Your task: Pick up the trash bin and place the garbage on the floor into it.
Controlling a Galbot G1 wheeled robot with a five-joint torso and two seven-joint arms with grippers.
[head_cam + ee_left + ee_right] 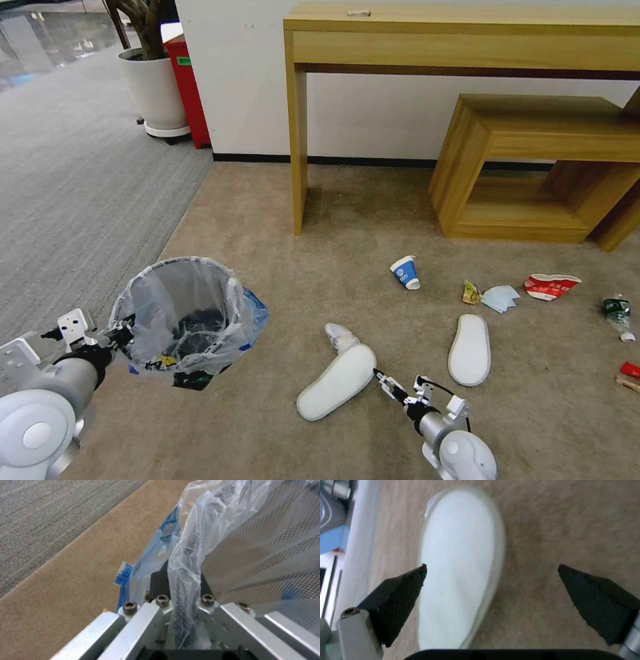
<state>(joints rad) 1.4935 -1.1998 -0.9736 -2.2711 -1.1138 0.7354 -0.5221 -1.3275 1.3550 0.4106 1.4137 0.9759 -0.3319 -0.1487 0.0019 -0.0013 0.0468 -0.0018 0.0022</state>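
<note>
On my far left, the left gripper (123,331) is clamped on the rim of the trash bin (183,320); my left wrist camera shows the clear liner and black mesh wall pinched between its fingers (159,581), and the bin hangs tilted above the tan carpet (267,220). Moving right, a white slipper (338,381) lies sole-up, and my right gripper (378,377) hovers just beside its right end with jaws spread wide, one pad (400,590) over the sole. Farther right sit the blue-white paper cup (405,272), the second slipper (469,349), a pale blue mask (501,297), a crushed red-white bowl (551,286), and a small bottle (618,315).
</note>
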